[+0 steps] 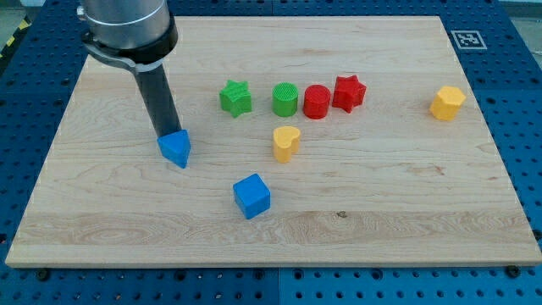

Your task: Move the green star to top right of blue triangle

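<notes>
The green star lies on the wooden board, upper middle. The blue triangle lies to its lower left. My tip is at the triangle's upper left edge, touching or nearly touching it. The dark rod rises from there to the arm at the view's top left. The star is about 70 pixels right of and above the triangle.
A green cylinder, a red cylinder and a red star stand in a row right of the green star. A yellow heart lies below them, a blue cube lower, a yellow hexagon at far right.
</notes>
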Motion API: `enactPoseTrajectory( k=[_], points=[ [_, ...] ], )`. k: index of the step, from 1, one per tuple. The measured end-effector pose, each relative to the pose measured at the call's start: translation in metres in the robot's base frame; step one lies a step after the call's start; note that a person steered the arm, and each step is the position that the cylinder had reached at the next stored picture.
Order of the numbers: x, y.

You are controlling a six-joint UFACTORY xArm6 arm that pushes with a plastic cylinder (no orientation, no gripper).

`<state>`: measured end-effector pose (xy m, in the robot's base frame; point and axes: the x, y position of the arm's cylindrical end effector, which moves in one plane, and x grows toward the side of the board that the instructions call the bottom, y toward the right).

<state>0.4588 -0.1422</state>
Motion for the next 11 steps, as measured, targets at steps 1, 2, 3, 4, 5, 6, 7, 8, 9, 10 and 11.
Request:
enactPoseTrajectory(
  k=[1,2,3,4,5,6,7,8,9,10,11],
  points=[
    [-0.008,-0.004],
    [-0.065,-0.018],
    [-0.129,0.001],
    [-0.138,0.074],
    [-0.125,0.125],
    [-0.097,0.136],
    [-0.078,0.133],
    [-0.072,0.132],
    [-0.061,0.119],
    [-0.077,0.118],
    [-0.084,0.111]
  ],
)
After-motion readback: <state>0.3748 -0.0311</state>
